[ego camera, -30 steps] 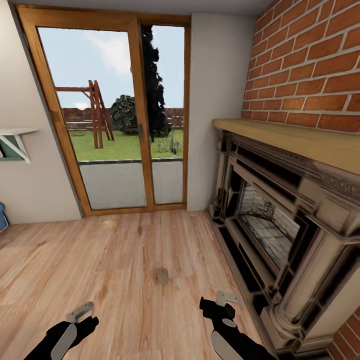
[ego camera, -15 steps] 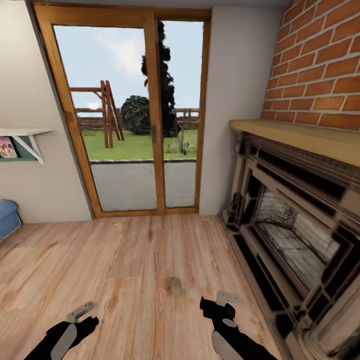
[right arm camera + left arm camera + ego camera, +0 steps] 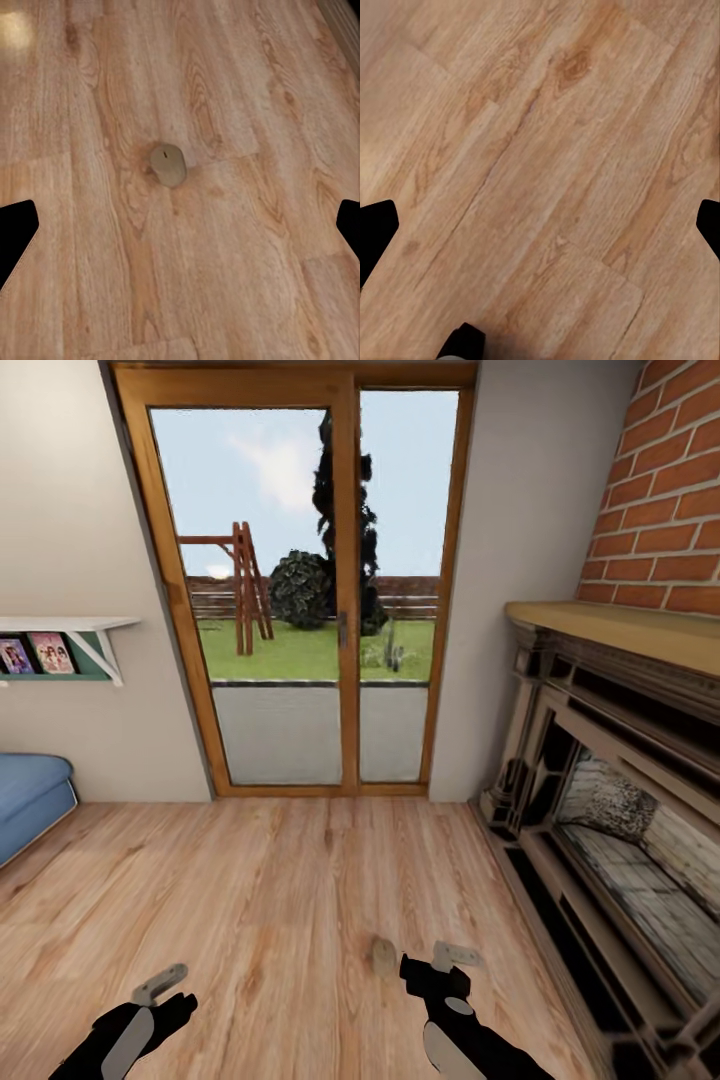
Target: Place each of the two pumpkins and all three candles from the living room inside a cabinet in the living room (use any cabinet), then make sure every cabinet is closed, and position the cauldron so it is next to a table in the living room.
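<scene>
A short, stubby pale grey candle (image 3: 383,956) with a rounded top stands upright on the grained light wood plank floor (image 3: 250,900), just beside the black right gripper (image 3: 447,960). In each wrist view the jaws stand wide apart and empty, the left gripper (image 3: 165,987) over bare planks.

The fireplace (image 3: 620,840) runs out past the head view's right edge, so its far side cannot be seen. A blue cushioned seat (image 3: 30,790) is cut off at the left edge. Two framed pictures (image 3: 35,655) under the wall shelf (image 3: 75,628) are too small to make out. Both arms leave the bottom edge. In each wrist view the fingertips (image 3: 16,232) show as dark corners cropped by the sides. Ahead of the right fingers, the candle (image 3: 169,163) looks clear.
</scene>
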`<state>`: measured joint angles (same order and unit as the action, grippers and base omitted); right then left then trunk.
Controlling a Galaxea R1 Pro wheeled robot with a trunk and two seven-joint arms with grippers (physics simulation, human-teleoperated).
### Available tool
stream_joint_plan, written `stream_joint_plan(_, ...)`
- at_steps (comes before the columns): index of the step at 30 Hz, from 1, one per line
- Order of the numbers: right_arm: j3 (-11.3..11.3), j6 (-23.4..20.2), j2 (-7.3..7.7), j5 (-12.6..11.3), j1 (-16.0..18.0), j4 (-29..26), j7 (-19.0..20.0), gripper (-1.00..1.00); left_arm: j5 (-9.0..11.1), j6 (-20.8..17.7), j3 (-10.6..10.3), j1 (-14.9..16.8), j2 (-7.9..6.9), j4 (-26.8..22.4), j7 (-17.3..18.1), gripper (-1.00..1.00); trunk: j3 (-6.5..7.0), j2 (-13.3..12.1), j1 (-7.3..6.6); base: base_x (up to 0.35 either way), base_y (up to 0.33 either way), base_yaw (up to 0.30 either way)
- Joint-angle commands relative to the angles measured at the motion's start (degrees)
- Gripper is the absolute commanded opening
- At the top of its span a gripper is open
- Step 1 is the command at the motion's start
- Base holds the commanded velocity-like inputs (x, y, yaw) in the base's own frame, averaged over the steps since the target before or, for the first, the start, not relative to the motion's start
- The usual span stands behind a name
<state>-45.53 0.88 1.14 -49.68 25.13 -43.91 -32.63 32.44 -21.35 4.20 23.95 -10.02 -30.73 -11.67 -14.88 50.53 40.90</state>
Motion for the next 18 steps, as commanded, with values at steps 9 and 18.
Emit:
stream_joint_plan(9, -0.35, 0.09, 0.09, -0.4, 0.09, -0.07, -0.41, 1.0, 0.6, -0.27, 0.02, 0.01, 0.09, -0.12, -0.37, 1.0, -0.08, 0.06, 0.04, 0.266, 0.12, 0.001)
stream_joint_plan(18, -0.35, 0.09, 0.08, -0.41, 0.09, -0.07, -0.41, 1.0, 0.6, -0.27, 0.02, 0.01, 0.09, -0.12, -0.37, 1.0, -0.08, 0.06, 0.04, 0.261, 0.116, 0.0)
